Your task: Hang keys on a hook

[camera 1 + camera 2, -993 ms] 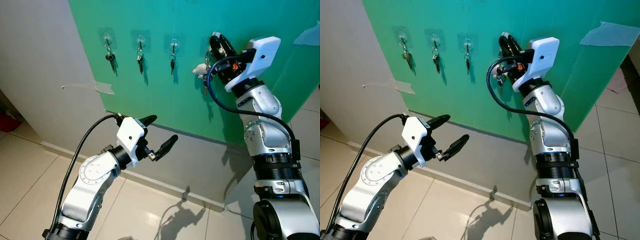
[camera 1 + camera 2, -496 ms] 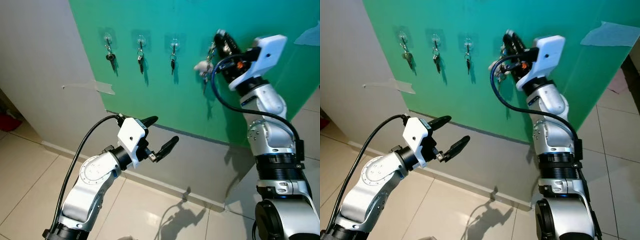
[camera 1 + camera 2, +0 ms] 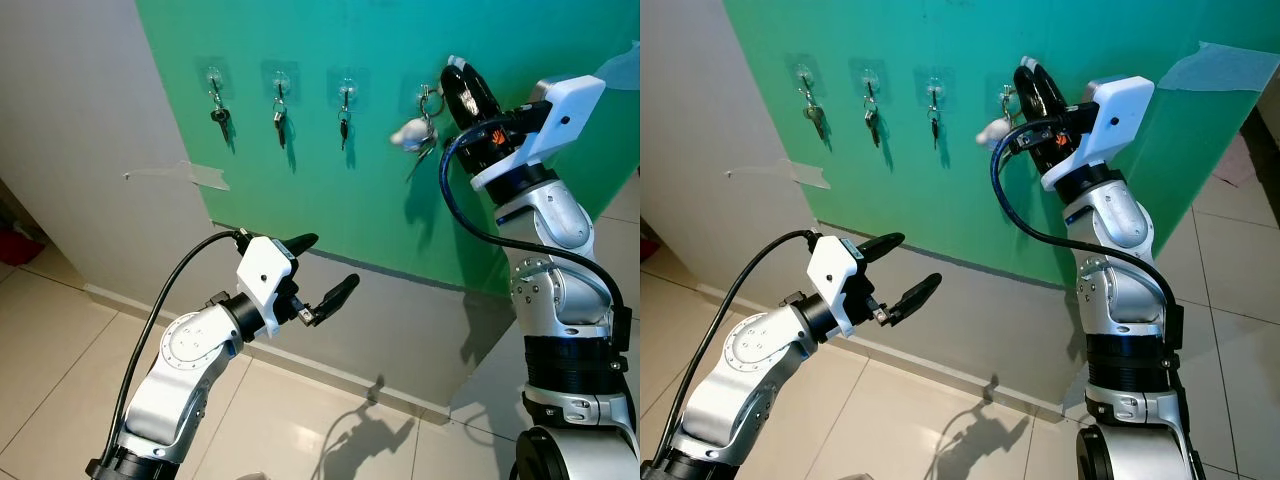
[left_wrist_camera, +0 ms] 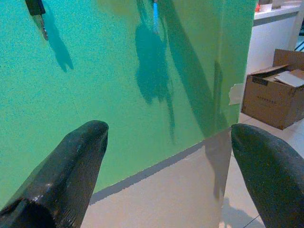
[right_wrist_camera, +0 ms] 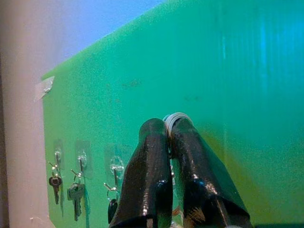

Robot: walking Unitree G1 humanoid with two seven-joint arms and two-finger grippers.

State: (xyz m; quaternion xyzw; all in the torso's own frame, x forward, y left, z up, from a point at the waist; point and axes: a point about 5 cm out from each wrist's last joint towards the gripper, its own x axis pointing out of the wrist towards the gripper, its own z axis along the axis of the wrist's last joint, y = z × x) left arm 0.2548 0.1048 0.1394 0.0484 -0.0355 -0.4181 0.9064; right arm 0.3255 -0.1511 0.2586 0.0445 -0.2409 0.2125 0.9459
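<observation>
Four key sets (image 3: 417,135) on green board (image 3: 330,190)

A board (image 3: 400,200) stands against the wall (image 3: 80,150), and four hooks run in a row along its upper part, the three on the left each bearing a key (image 3: 219,112). At the rightmost hook (image 3: 425,92) hangs a bunch of keys (image 3: 415,135), with the right gripper (image 3: 462,85) raised just beside it, to its right. The left gripper (image 3: 320,268) is held lower and well to the left, before the wall's bare lower strip, above the floor (image 3: 300,430).
</observation>
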